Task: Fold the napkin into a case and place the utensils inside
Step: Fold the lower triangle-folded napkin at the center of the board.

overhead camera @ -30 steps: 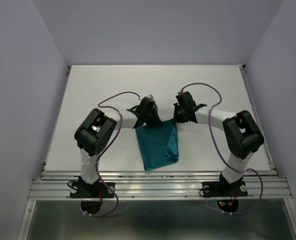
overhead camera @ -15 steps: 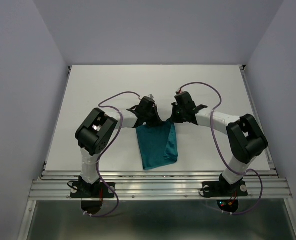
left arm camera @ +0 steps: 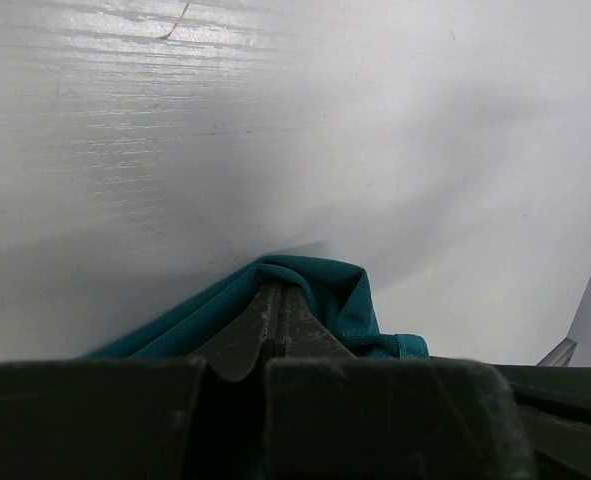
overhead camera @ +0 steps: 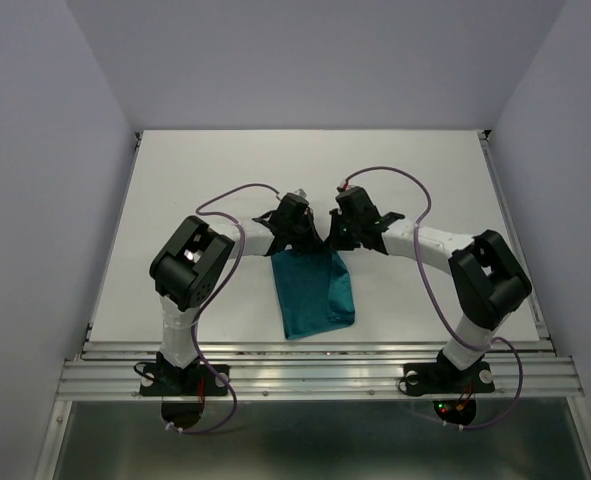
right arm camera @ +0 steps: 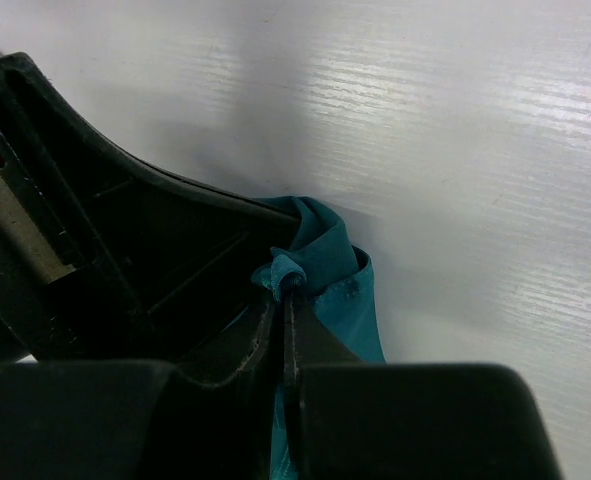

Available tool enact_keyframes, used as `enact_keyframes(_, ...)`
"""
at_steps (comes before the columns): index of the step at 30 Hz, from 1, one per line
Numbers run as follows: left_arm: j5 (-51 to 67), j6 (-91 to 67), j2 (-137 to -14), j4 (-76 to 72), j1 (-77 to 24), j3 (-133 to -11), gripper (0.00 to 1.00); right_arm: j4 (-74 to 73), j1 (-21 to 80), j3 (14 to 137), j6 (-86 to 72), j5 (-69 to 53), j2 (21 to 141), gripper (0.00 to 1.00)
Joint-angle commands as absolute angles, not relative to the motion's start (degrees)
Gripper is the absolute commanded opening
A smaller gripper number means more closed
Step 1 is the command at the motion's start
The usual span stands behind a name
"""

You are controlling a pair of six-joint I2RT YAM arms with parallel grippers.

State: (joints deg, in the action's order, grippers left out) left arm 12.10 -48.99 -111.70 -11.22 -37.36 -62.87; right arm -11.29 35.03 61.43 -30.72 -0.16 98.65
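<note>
The teal napkin [overhead camera: 313, 292] lies folded near the table's front middle, its far edge lifted between both arms. My left gripper [overhead camera: 297, 240] is shut on the middle of the far edge; in the left wrist view the cloth [left arm camera: 325, 290] bunches round the closed fingertips [left arm camera: 278, 292]. My right gripper [overhead camera: 341, 240] is shut on the far right corner, and in the right wrist view a small knot of napkin [right arm camera: 320, 255] pokes out past the tips [right arm camera: 285, 288]. The two grippers stand close side by side. No utensils show in any view.
The white table [overhead camera: 215, 170] is walled by pale panels at left, right and back. The left gripper's black body [right arm camera: 105, 230] fills the left of the right wrist view, very near. An aluminium rail [overhead camera: 315, 360] runs along the front edge.
The right gripper has moved left towards the left gripper, carrying its napkin corner. The napkin's far edge has narrowed and the cloth has folded in. The left arm has held still.
</note>
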Motion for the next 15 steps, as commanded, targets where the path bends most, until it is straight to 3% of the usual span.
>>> enact_keyframes(1,10.7,-48.5,-113.2,-10.1,-36.9,-61.7,0.00,-11.4,36.8,63.8,-32.8,2.0,97.9,0.05)
enact_keyframes(15,10.8,-49.5,-110.6,-10.5,-36.6,-60.3,0.00,-14.3,38.6,64.2,-39.6,11.3,103.3,0.04)
